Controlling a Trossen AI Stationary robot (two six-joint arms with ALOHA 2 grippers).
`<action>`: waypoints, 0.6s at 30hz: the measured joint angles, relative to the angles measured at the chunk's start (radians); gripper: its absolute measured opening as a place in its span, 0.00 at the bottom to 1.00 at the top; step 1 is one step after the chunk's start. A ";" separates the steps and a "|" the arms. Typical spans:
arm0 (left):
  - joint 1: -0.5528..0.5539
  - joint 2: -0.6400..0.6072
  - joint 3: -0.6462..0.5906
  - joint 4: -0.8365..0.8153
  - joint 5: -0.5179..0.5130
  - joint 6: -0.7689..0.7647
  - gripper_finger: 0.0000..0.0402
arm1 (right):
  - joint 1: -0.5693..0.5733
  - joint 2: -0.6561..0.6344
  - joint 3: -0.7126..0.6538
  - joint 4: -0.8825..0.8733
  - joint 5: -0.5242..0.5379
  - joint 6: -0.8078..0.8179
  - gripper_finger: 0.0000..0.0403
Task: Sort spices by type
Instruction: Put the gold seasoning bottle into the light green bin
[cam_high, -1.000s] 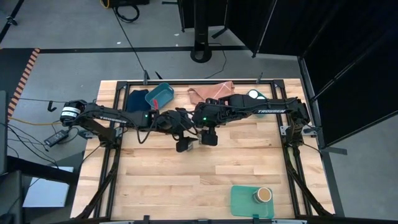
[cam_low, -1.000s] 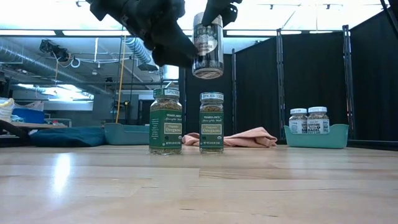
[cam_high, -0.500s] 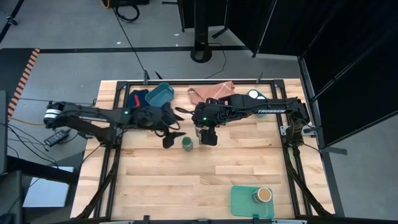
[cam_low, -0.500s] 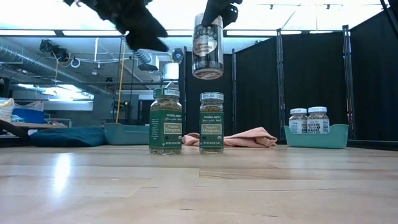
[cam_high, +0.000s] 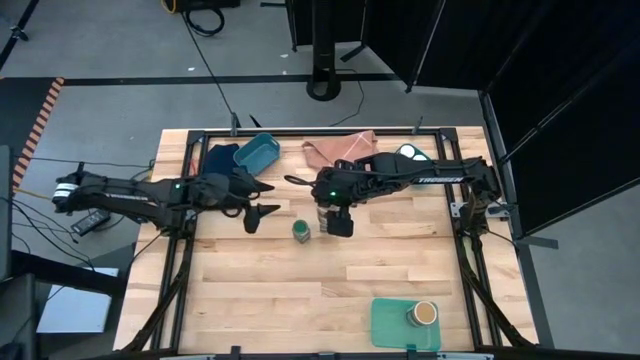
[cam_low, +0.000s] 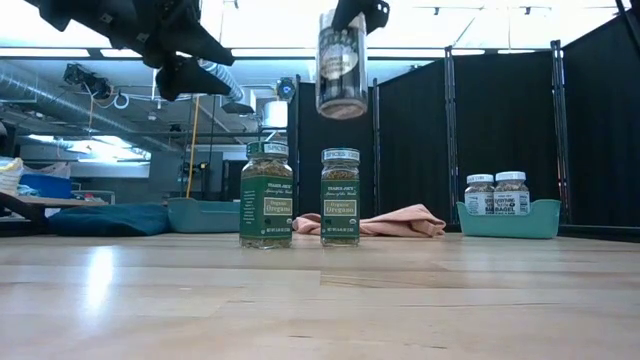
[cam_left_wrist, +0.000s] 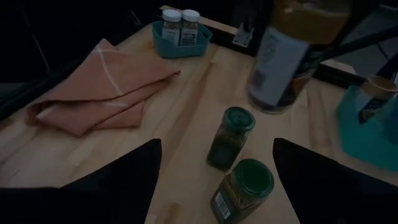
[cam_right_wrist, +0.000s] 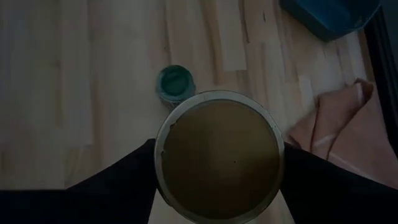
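**Brown-topped jar held aloft, two oregano jars paired below**

The right gripper is clamped around a brown-topped jar, its fingers spread wide by the jar's girth, and holds it well above the table, nearly over the two green-lidded jars. Those two, one with a green label and one marked oregano, stand upright just beside each other on the wooden table. The left gripper hangs near them, off to the side, with its fingers apart and nothing between them

The other brown-topped jar sits on the green tray at the table's near edge, well apart from the held one. The two white-lidded jars share a teal bin beyond the pink cloth

My judgement: the held jar belongs with its twin on the tray. To do that well, keep the jar high while it passes over the green lids, carry it level so it does not slip in the grip, lower it upright onto a bare part of the tray beside its twin without nudging it, and let go only once the base rests flat
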 joint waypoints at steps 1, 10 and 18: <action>0.000 -0.002 -0.001 -0.002 -0.001 -0.001 0.78 | 0.006 -0.007 0.000 -0.001 0.001 0.000 0.72; 0.000 -0.002 -0.001 0.007 -0.001 -0.001 0.78 | 0.082 -0.070 0.000 -0.027 0.031 0.038 0.73; 0.000 -0.001 -0.001 0.009 -0.001 -0.004 0.78 | 0.119 -0.156 0.000 -0.135 0.108 0.160 0.74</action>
